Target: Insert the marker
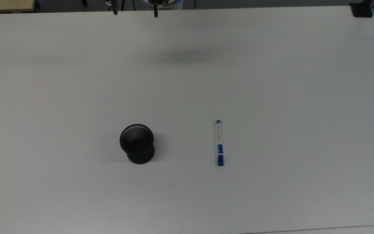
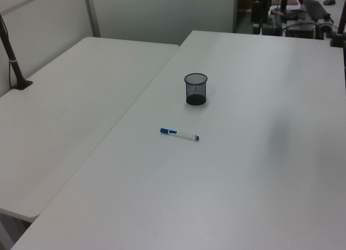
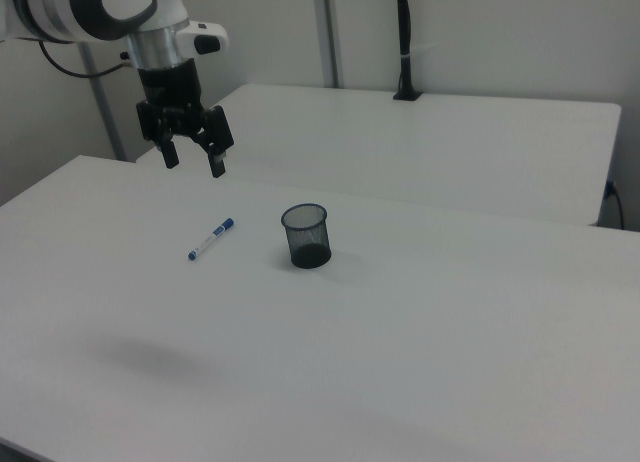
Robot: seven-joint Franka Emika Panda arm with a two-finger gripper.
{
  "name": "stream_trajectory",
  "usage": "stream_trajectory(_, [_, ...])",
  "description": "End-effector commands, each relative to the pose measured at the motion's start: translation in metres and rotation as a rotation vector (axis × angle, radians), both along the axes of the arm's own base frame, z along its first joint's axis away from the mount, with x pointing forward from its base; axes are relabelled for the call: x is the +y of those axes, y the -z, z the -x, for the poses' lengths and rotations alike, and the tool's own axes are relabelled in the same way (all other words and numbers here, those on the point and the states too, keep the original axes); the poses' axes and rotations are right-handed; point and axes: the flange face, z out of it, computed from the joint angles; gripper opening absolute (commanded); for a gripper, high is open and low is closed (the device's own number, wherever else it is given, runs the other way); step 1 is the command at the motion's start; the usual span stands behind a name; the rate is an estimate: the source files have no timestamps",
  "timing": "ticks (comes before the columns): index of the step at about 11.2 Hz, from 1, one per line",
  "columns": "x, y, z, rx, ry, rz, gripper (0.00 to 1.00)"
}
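Gripper (image 3: 193, 165) hangs in the air at the right view's upper left, fingers spread apart with nothing between them, pointing down at the table (image 3: 430, 322); in the top view its two dark fingertips (image 1: 155, 13) reach the 12 o'clock edge of the frame. Below and beyond the gripper in the right view, the marker (image 3: 211, 239) lies flat on the white table surface, with its blue cap end toward the right view's upper right. In the top view the marker (image 1: 219, 143) lies at roughly 3 o'clock from the black mesh cup (image 1: 137, 143), well apart from it, its long axis running 12 to 6 o'clock with the blue cap at 6 o'clock and the small blue tip at 12 o'clock. The cup stands upright with its mouth open. In the left view the marker (image 2: 179, 134) lies at about 7 o'clock from the cup (image 2: 195, 89). Bare table lies between cup and marker. A second white table (image 2: 59, 114) adjoins the first on the left view's left, carrying a black clamped post (image 2: 12, 55). Small print and a blue label band mark the barrel; the writing is too small to read.
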Motion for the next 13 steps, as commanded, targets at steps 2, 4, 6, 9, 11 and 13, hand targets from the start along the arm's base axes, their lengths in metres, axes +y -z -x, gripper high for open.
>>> stream_trajectory(2, [0.002,0.0,0.002,-0.018,-0.02,-0.036,1.0])
stream_trajectory(4, [0.008,0.004,-0.001,-0.018,-0.03,-0.038,1.0])
stream_trajectory(6, [0.016,0.01,-0.011,-0.052,-0.034,-0.042,1.0])
stream_trajectory(9, [0.039,0.034,-0.029,-0.055,-0.07,-0.054,1.0])
stream_trajectory(11, [0.061,0.054,-0.046,-0.067,-0.09,-0.065,1.0])
stream_trajectory(13, [0.09,0.08,-0.071,-0.114,-0.057,-0.085,1.0])
